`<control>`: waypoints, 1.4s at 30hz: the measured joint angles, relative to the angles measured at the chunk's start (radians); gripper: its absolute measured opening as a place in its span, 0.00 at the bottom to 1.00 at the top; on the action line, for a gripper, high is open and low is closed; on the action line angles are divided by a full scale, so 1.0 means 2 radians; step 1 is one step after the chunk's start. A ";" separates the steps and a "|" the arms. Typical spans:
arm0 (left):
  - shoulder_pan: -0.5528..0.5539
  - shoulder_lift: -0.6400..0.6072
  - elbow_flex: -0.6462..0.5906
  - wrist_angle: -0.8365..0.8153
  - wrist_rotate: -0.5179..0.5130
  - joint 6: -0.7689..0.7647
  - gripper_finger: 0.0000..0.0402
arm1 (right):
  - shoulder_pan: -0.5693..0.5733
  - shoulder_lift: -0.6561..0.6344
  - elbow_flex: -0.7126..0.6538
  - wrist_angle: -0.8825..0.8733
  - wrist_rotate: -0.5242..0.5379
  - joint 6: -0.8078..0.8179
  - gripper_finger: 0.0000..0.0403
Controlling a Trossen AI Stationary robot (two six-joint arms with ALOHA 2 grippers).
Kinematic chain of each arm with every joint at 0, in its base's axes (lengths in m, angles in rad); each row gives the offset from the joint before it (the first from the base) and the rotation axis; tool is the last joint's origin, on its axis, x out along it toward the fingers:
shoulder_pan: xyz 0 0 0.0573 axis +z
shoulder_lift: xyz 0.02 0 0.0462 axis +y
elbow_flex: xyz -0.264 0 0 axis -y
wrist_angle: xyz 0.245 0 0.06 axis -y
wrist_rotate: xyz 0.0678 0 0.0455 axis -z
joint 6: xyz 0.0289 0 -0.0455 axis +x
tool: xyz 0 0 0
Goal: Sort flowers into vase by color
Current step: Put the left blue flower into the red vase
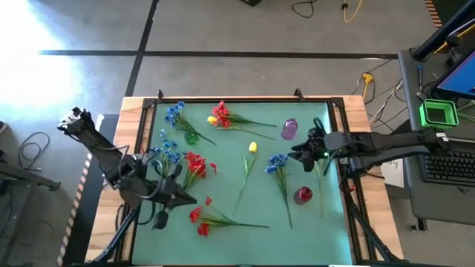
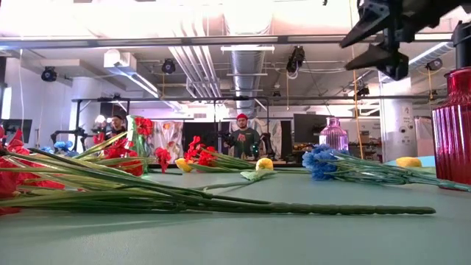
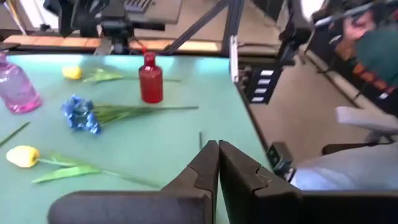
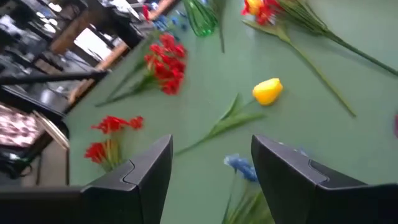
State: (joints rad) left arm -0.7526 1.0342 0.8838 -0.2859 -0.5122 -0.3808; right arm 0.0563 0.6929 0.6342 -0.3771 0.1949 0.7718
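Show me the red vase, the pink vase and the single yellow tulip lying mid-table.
red vase (image 3: 150, 81), left wrist view, on its body.
pink vase (image 1: 289, 129), high view, on its body.
yellow tulip (image 4: 268, 91), right wrist view, on its head.

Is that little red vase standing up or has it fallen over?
Standing up. The red vase sits on its base on the green mat, neck pointing up, and the low view shows its ribbed body vertical.

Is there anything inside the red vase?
The red vase looks empty: no stems stick out of its neck in the left wrist view. A blue flower lies beside it on the mat. Its glass is too dark to see through.
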 joint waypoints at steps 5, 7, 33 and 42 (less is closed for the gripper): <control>0.001 0.002 -0.041 0.051 0.000 -0.002 0.00 | 0.000 0.052 0.041 0.003 0.000 0.020 0.52; 0.001 -0.008 -0.076 0.150 0.002 0.034 0.00 | 0.002 0.073 0.055 0.004 -0.005 0.022 0.52; 0.001 -0.034 -0.137 0.344 0.086 0.167 0.00 | 0.008 0.239 0.117 0.008 -0.010 0.108 0.52; 0.001 -0.035 -0.071 0.227 0.025 0.141 0.00 | -0.007 0.333 0.249 -0.136 -0.085 0.106 0.51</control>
State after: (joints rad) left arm -0.7513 0.9634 0.7420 0.1687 -0.4620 -0.0993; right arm 0.0430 1.3582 1.1324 -0.6488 0.0251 0.9832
